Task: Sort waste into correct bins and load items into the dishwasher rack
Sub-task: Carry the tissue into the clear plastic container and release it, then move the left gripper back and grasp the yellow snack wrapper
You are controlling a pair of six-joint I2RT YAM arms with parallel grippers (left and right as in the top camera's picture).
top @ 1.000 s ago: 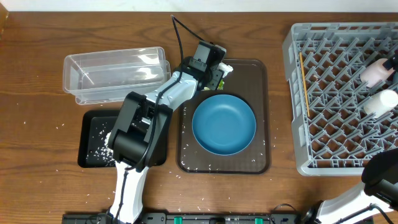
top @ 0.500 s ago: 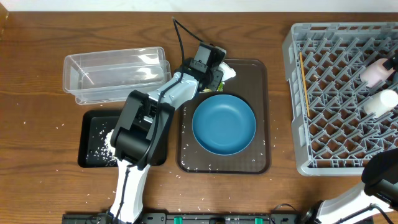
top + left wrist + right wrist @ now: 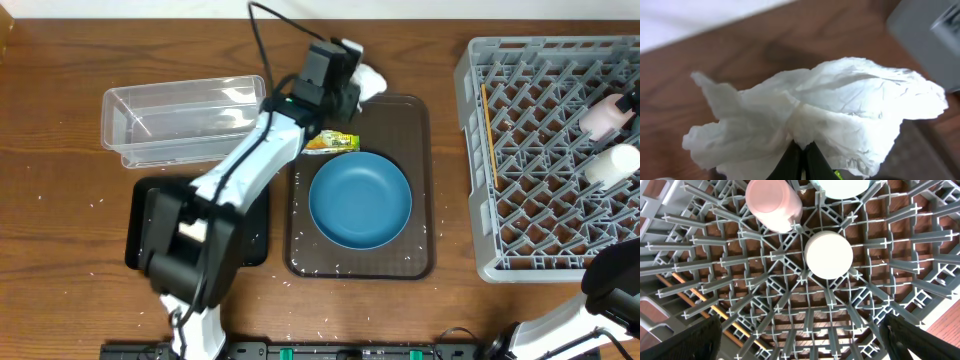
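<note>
left tool pinched shut on crumpled napkin, held in air over back edge of brown tray. carry high to clear tub, likely paper bin; clear wall, release low inside. right tool spread wide over rack.

Robot test bench, wooden table, dishwasher rack

Overhead: looks straight down from high up, taking in most of the table. Left wrist: faces a crumpled napkin from very close, shared with overhead. Right wrist: looks down into the dishwasher rack from near, shared with overhead's right edge.
</note>
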